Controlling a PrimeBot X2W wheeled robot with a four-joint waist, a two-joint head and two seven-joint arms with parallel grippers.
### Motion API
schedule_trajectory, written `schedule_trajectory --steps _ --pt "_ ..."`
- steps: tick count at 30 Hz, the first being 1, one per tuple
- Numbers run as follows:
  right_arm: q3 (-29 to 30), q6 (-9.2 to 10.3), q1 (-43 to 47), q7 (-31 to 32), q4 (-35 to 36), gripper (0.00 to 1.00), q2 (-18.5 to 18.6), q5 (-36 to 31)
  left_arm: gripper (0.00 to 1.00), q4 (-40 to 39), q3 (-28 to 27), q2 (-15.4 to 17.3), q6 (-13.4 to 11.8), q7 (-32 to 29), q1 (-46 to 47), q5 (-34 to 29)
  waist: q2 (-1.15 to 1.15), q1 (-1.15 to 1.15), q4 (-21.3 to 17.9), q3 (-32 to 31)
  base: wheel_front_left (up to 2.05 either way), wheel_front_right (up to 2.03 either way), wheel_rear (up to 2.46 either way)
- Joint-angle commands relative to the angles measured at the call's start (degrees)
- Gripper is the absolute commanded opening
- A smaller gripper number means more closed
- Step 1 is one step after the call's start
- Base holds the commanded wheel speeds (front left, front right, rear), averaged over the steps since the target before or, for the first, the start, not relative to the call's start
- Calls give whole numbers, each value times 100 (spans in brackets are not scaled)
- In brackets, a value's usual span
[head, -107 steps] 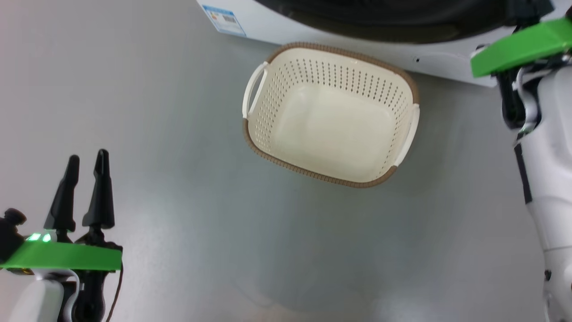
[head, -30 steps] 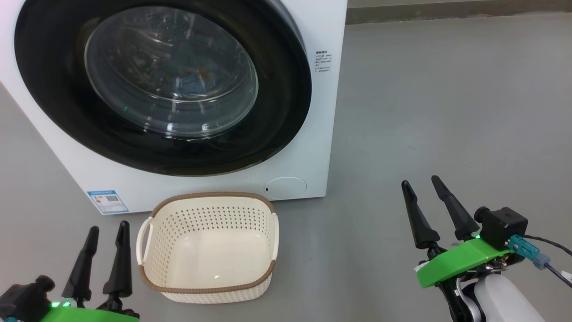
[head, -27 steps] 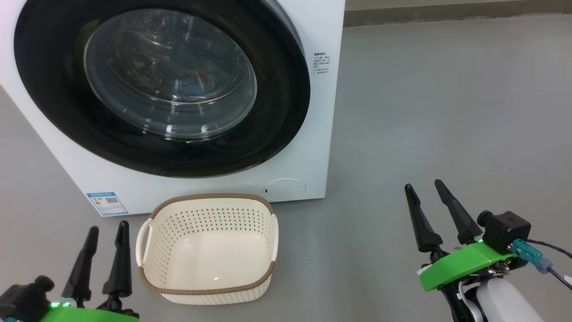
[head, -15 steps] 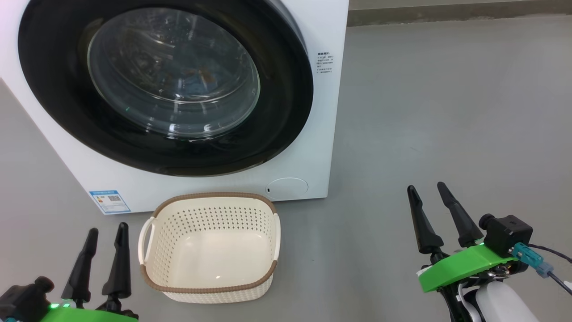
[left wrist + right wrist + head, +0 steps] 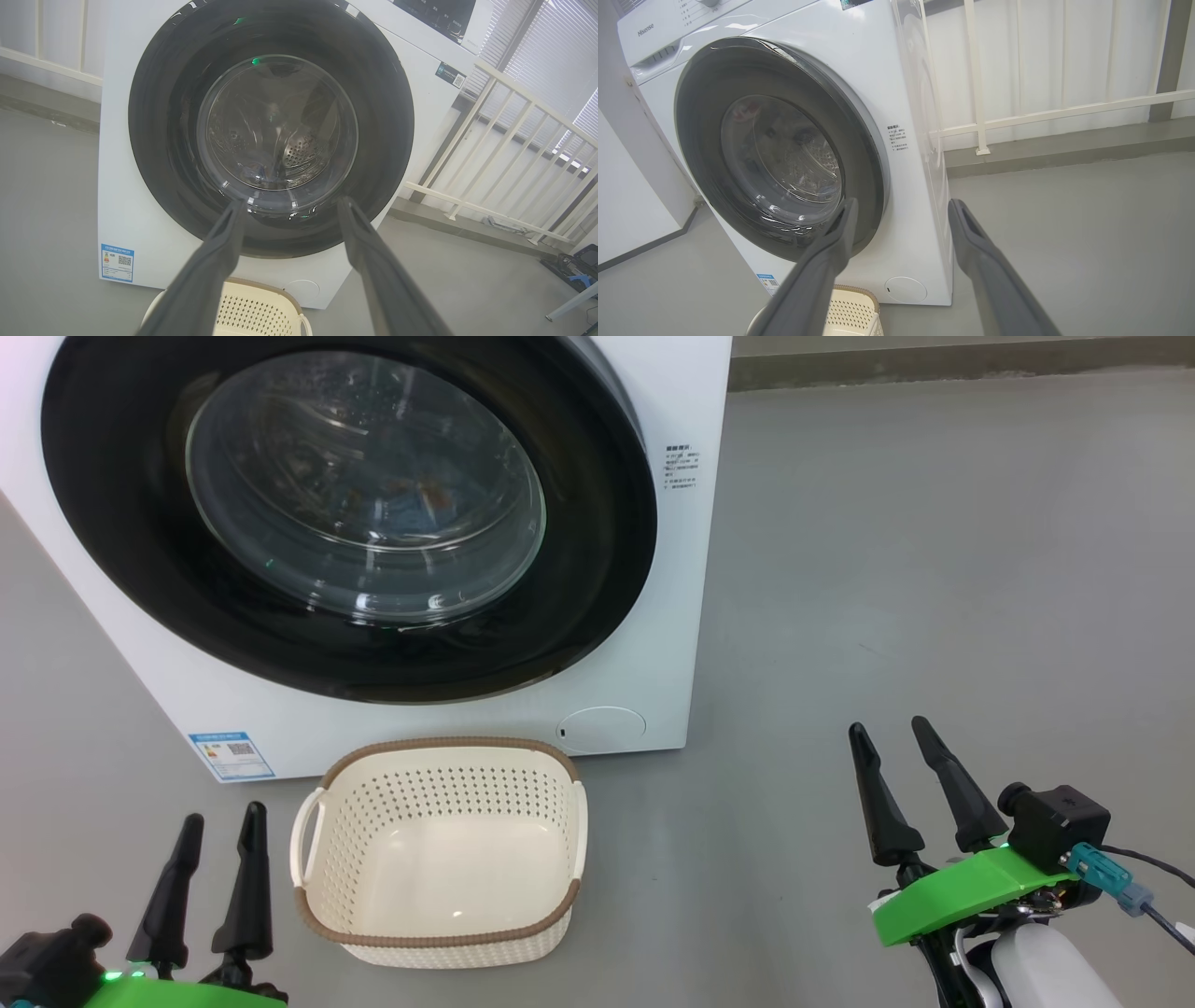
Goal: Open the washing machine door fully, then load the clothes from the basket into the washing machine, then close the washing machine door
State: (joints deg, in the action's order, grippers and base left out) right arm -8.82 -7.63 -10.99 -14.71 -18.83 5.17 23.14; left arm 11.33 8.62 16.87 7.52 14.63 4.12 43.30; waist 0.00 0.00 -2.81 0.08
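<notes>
One washing machine (image 5: 681, 616) stands on the floor, its door (image 5: 597, 569) shut, clothes (image 5: 411, 509) dimly visible behind the glass. Just before it sits the basket (image 5: 448, 744), close beside the left hand (image 5: 222, 812); the right hand (image 5: 887, 723) is well apart. Both hands released, fingers spread.

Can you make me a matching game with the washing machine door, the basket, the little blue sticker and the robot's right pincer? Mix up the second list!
Things:
1. washing machine door
2. basket
3. blue sticker
4. right pincer

What fits, mixed up:
A. open, holding nothing
B. on the lower left front of the washing machine
C. shut
D. empty, standing on the floor

Pairs: 1-C, 2-D, 3-B, 4-A
</notes>
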Motion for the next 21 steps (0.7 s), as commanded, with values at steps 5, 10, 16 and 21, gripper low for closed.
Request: schedule_trajectory --steps 5,10,16,21 --pt "-82 14 21 -29 159 100 -27 -71 100 -100 -237 142 -3 37 116 37 0 0 7 6 0 0 0" --pt "-85 14 25 -29 151 100 -25 -73 100 -98 -233 140 -3 37 129 45 0 0 20 -9 0 0 0" --pt "-106 14 25 -29 118 100 -9 -65 100 -64 -223 124 -3 37 121 51 0 0 34 -38 0 0 0" --pt "-135 14 19 -29 101 100 -5 -62 100 -17 -200 98 -3 12 101 196 0 0 38 -52 0 0 0"
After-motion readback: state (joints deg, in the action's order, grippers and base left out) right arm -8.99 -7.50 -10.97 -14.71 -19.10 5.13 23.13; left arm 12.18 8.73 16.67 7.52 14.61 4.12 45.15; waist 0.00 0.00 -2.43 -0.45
